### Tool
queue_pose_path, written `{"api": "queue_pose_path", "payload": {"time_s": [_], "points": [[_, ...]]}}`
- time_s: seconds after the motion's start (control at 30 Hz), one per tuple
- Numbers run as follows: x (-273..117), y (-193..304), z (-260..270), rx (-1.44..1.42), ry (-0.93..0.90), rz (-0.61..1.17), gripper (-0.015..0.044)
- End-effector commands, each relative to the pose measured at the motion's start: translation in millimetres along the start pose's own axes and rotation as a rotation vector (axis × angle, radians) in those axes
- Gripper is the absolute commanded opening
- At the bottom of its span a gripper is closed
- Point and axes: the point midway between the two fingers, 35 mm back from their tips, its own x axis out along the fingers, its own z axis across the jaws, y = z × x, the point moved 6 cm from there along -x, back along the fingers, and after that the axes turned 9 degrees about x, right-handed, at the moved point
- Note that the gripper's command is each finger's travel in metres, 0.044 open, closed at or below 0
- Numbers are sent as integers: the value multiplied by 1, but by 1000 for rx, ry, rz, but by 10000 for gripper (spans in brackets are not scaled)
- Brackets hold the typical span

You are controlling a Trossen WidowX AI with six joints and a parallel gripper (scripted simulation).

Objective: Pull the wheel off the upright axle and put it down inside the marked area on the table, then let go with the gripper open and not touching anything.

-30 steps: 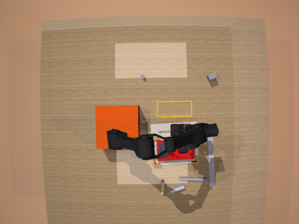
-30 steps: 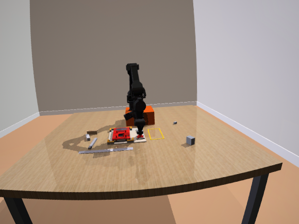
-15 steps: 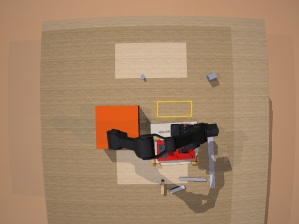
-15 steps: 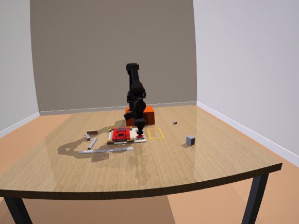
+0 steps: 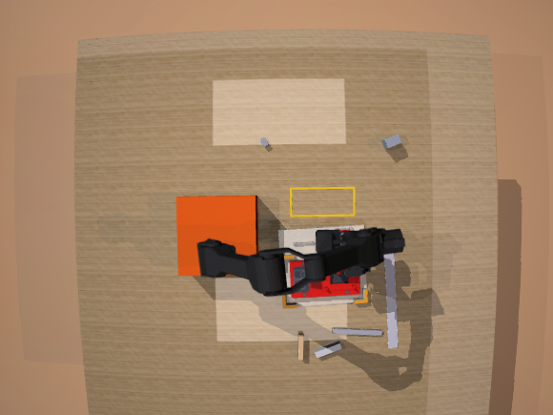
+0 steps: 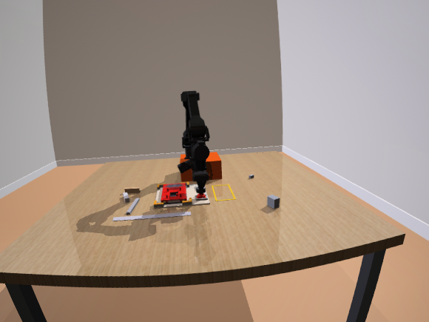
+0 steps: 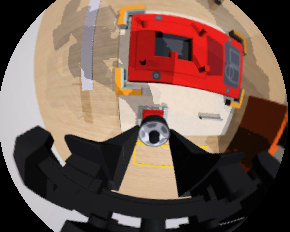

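An orange block [image 5: 216, 235] sits left of the red fixture [image 5: 329, 287] on its pale base plate [image 5: 296, 237]. Above the plate, the gripper [image 7: 154, 135] is clamped on the small grey wheel [image 7: 153, 134]. The yellow-outlined marked area [image 5: 322, 201] lies just beyond the plate, apart from the wheel.

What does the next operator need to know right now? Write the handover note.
Hand: shut on the wheel.
Wheel: between the fingers, low over the white base beside the red fixture; whether it has cleared the axle cannot be told.
Marked area: yellow outline just beyond the base, nothing in it.
Done: wheel gripped.
Left: lift it off the axle, set it inside the outline, open the hand and back away.
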Motion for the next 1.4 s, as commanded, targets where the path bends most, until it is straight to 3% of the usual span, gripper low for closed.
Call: {"api": "queue_pose_path", "payload": {"time_s": [0.0,1.37], "points": [[-14,0,-1,0,-4,4,0],[-28,-1,-2,0,-8,7,0]]}}
